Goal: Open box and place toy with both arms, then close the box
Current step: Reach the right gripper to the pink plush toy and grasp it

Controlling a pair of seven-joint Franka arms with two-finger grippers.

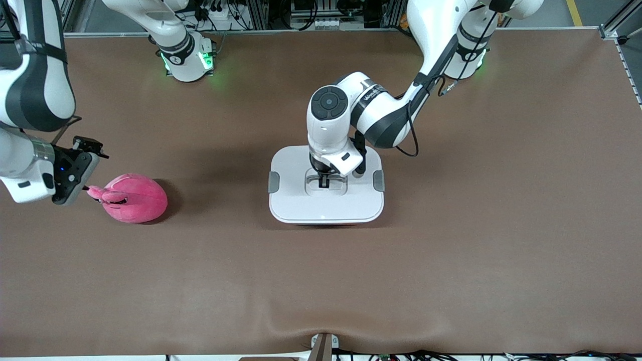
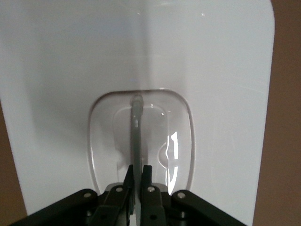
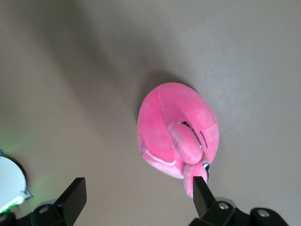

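The box (image 1: 326, 208) stands mid-table with its white lid (image 2: 211, 70) on; grey clips (image 1: 273, 181) sit at both its ends. My left gripper (image 1: 325, 181) reaches straight down into the lid's recess and is shut on the thin grey handle (image 2: 136, 127); in the left wrist view the left gripper (image 2: 138, 172) pinches the bar between both pads. The pink plush toy (image 1: 133, 198) lies on the mat toward the right arm's end. My right gripper (image 1: 90, 189) hovers open beside the toy. In the right wrist view one fingertip of the right gripper (image 3: 138, 188) is at a lobe of the toy (image 3: 176, 136).
A brown mat (image 1: 451, 250) covers the table, with a raised crease near the front edge by a small bracket (image 1: 323, 346). Both arm bases (image 1: 188, 55) stand along the edge farthest from the front camera.
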